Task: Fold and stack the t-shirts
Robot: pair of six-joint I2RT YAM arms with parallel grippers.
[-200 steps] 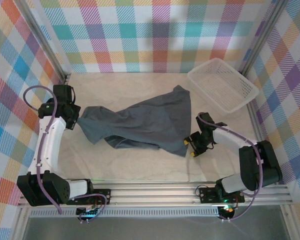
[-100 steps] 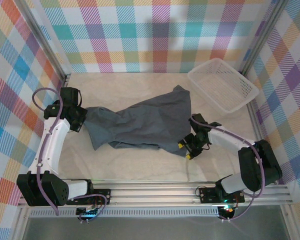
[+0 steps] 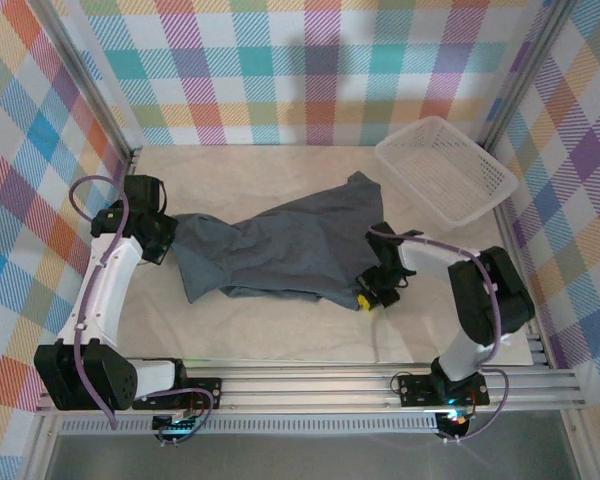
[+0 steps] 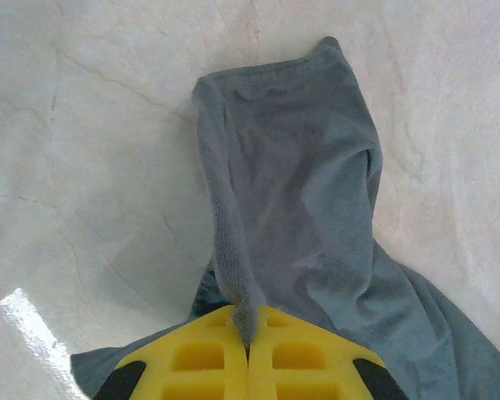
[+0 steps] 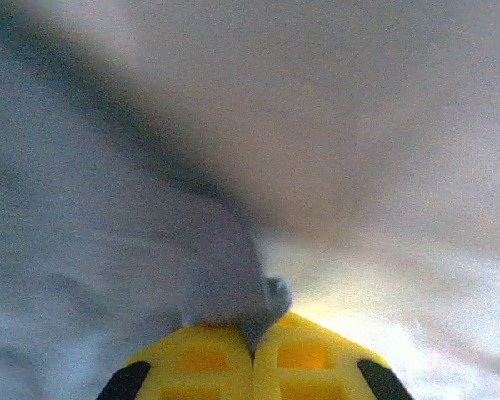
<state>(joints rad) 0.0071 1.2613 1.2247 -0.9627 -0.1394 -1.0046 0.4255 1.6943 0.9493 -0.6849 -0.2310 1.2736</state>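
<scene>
1. The right hand point(image 3: 368, 296) has just slid in from 3 o'clock and snapped together on the near-right corner of the t-shirt point(image 3: 280, 245).
2. The left hand point(image 3: 163, 240) stays clamped on the 9 o'clock end. With both ends held, it looks ready for stretching flat.
3. The shirt lies rumpled mid-bench point(image 3: 280, 335), long axis running 9 to 4 o'clock. One corner peaks toward the basket point(image 3: 445, 170) at 1 o'clock.

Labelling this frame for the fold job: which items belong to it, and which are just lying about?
Job:
- grey t-shirt
- left pincer, shut on its cloth
- right pincer, shut on its cloth

Lying about:
- white mesh basket
</scene>
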